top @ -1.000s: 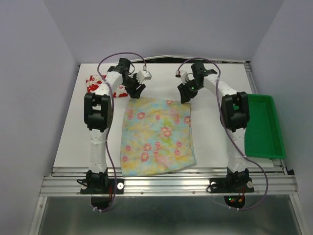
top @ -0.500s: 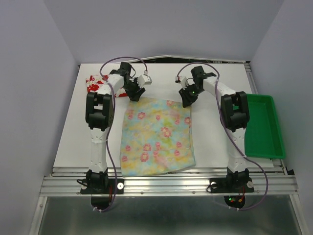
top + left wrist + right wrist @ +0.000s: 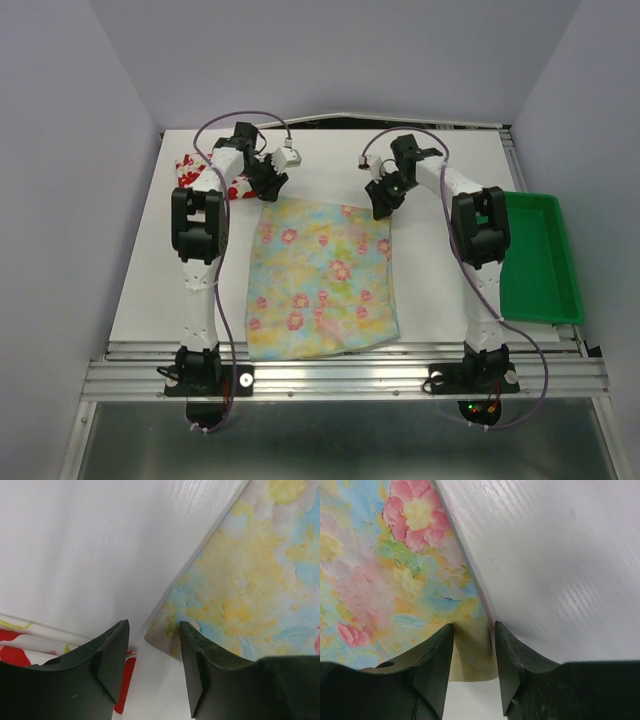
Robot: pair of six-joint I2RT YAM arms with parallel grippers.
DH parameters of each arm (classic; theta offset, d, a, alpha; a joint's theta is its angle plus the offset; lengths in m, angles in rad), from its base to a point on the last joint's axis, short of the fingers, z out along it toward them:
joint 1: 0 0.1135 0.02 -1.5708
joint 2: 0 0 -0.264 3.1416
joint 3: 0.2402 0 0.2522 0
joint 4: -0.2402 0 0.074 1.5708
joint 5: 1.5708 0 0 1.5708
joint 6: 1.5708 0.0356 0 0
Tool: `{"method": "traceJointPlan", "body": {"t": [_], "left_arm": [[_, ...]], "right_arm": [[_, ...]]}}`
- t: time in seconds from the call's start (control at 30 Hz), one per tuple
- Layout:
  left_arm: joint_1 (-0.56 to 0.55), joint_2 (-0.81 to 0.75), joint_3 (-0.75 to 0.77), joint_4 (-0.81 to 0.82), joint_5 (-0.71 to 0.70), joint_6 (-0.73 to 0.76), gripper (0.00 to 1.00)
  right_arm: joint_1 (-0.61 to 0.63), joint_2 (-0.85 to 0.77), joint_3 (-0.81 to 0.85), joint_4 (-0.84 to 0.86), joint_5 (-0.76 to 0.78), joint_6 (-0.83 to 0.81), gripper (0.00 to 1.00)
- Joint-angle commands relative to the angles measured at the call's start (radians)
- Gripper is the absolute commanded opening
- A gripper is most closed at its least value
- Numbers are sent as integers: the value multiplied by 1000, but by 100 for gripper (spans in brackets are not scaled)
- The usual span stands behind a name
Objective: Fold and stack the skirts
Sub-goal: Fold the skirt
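**A:** Where the arms are bolted at the near edge of the table (image 3: 140, 300), how do they stand?

**B:** The left arm (image 3: 198, 290) and the right arm (image 3: 483, 300) rise on either side of the pastel skirt (image 3: 320, 280). Each bends at the elbow and reaches forward and inward to one of its far corners. That skirt lies flat between them, its near hem reaching the table's near edge.

**A:** Anything beside it?

**B:** A green tray (image 3: 540, 255) sits to the skirt's right, beyond the right arm and apart from the cloth.

**A:** And the jaws?

**B:** The left gripper (image 3: 152, 629) hangs over the skirt's far-left corner. Its jaws are apart with the corner's tip showing in the gap, and nothing is pinched. The right gripper (image 3: 473, 627) is at the far-right corner, jaws also apart though narrower, astride the tip of the cloth. Whether its pads touch the fabric I cannot tell.

**A:** The other skirt?

**B:** The red-flowered skirt (image 3: 188, 172) lies folded just beyond the pastel skirt's far-left corner, with a sliver of bare table between them. The left arm crosses over it and hides its middle. From the left wrist only a strip shows, partly behind a finger (image 3: 107, 655).
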Motion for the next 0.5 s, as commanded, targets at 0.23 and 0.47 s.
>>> {"method": "traceJointPlan", "body": {"t": [0.23,0.47], "left_arm": [[6,15,55,-38,81,-2,35],[8,23,87,-16,81,-34,0]], "right_arm": [[-10,51,52,-125,-21,-69,47],[-20,63,76,-135,-20,-74,10]]}}
